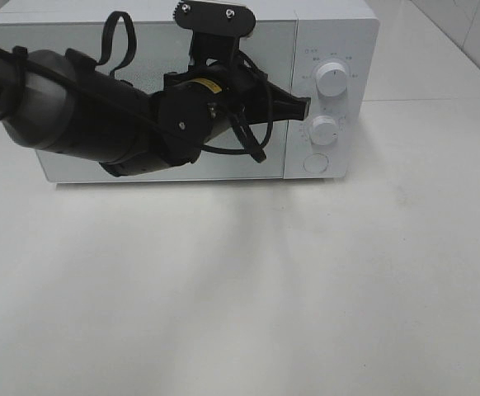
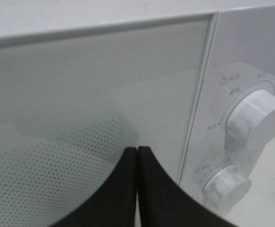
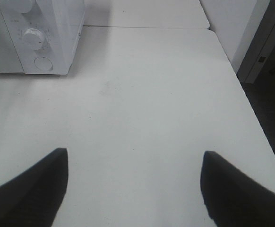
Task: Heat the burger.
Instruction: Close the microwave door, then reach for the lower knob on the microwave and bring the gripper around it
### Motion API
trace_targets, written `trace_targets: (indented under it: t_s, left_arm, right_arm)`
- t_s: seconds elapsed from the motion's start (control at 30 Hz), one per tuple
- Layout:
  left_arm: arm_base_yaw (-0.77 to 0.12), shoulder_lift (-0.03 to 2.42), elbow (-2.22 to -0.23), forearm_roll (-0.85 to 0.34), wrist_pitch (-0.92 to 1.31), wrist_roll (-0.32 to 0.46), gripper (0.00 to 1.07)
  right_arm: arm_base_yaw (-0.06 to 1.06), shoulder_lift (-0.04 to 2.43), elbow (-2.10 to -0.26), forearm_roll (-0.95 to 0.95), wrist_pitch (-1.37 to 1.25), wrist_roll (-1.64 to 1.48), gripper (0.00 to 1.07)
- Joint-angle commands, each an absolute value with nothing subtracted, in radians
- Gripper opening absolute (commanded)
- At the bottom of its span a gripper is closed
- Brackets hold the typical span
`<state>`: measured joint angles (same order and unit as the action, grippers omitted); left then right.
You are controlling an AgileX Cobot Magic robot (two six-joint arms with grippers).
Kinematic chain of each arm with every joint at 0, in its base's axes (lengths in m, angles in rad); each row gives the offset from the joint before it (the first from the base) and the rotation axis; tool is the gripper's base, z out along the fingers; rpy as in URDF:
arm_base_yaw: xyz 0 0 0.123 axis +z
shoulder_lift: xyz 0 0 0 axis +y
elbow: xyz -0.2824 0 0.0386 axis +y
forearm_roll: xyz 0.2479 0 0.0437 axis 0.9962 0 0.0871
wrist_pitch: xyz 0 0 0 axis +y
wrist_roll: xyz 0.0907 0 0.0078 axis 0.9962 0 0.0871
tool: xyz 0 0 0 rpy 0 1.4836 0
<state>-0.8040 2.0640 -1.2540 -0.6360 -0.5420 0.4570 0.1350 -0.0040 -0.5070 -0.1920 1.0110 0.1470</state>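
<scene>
White tabletop (image 1: 240, 289) fills most of my high view, with the microwave (image 1: 339, 33) sitting at 12 o'clock. I cannot find the burger in any camera. The door (image 1: 58, 33) is closed and its glass is too milky to see through, so I can only judge that the burger is inside. If it is not, starting the oven would run it empty. My left gripper (image 1: 306, 106) reaches across the door from 9 o'clock. Its fingers are pinched together on nothing, and the tips sit at the door's 3 o'clock edge, right by the control panel. They are level with the gap between the upper knob (image 1: 332, 78) at 1 o'clock of them and the lower knob (image 1: 324, 130) at 5 o'clock. I cannot tell whether the tips touch the panel. With the fingers clenched I can only nudge a knob, not grip it, so a twist could skid off the smooth rim or push the whole oven backward. I also cannot read the small markings, so I may turn the wrong knob. A slip downward could land on the round button (image 1: 316, 163) at 6 o'clock of the lower knob and, I suspect, pop the door. My right gripper (image 3: 133, 153) hangs spread wide over bare table, well apart from the oven.
</scene>
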Motion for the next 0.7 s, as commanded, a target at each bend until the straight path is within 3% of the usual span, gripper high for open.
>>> trace_targets:
  t_s: [0.03,0.23,0.3,0.33,0.37,0.4,0.43,0.47,0.7]
  left_arm:
    - [-0.8,2.028,-1.272,-0.71,-0.566,0.509,0.03]
    - [-0.876,1.985,-1.272,-0.796,-0.39,0.644,0.15]
    - [-0.903,1.968,-1.272,-0.822,-0.271,0.691,0.37]
    - [-0.903,1.968,-1.272,-0.822,-0.271,0.691,0.37]
    - [-0.916,1.96,-1.272,-0.822,-0.185,0.699,0.66]
    - [-0.916,1.96,-1.272,-0.822,-0.185,0.699,0.66]
    - [-0.923,1.957,-1.272,-0.826,-0.123,0.692,0.92]
    - [-0.925,1.952,-1.272,-0.826,-0.086,0.692,1.02]
    - [-0.919,1.932,-1.272,-0.791,0.171,0.692,1.0]
  right_arm:
    - [0.128,-0.031,-0.503,-0.194,1.0,0.157,0.76]
    - [0.128,-0.031,-0.503,-0.194,1.0,0.157,0.76]
    - [0.128,-0.031,-0.503,-0.194,1.0,0.157,0.76]
    - [0.128,-0.031,-0.503,-0.194,1.0,0.157,0.76]
    - [0.128,-0.031,-0.503,-0.194,1.0,0.157,0.76]
    - [0.128,-0.031,-0.503,-0.194,1.0,0.157,0.76]
    - [0.128,-0.031,-0.503,-0.194,1.0,0.157,0.76]
    - [0.128,-0.031,-0.503,-0.194,1.0,0.157,0.76]
    - [0.128,-0.031,-0.503,-0.194,1.0,0.157,0.76]
